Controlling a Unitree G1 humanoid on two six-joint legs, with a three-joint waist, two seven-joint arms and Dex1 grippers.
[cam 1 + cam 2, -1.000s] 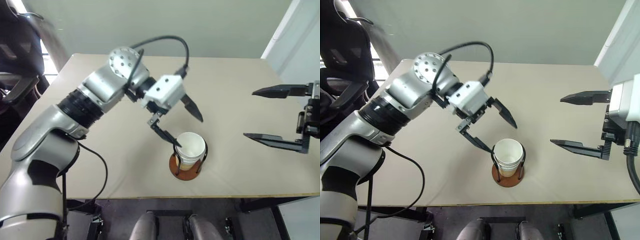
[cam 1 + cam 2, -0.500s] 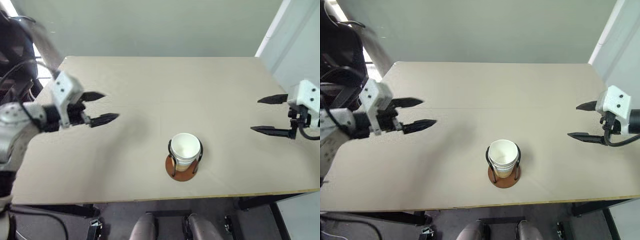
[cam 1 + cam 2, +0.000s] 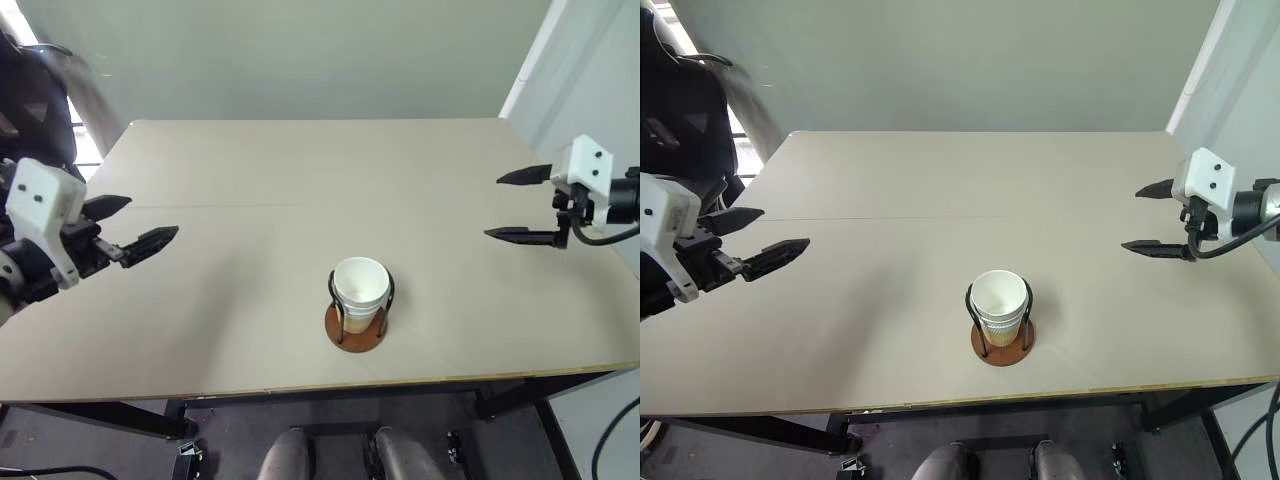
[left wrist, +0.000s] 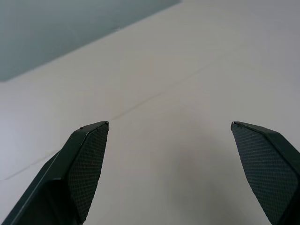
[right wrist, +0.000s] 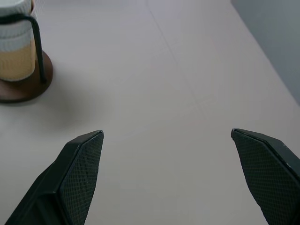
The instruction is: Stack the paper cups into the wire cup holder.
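Paper cups (image 3: pixel 360 290), light and crushable, sit nested in the wire holder (image 3: pixel 355 325), well clear of both grippers' spread, empty fingers (image 3: pixel 140 245); grip gently near the rim.

The left gripper (image 3: pixel 138 223) and right gripper (image 3: pixel 512 205) hover far apart, fingers spread wide, empty.

Beige table (image 3: pixel 300 180), a dark chair (image 3: pixel 680 120), perhaps, beyond its left edge.
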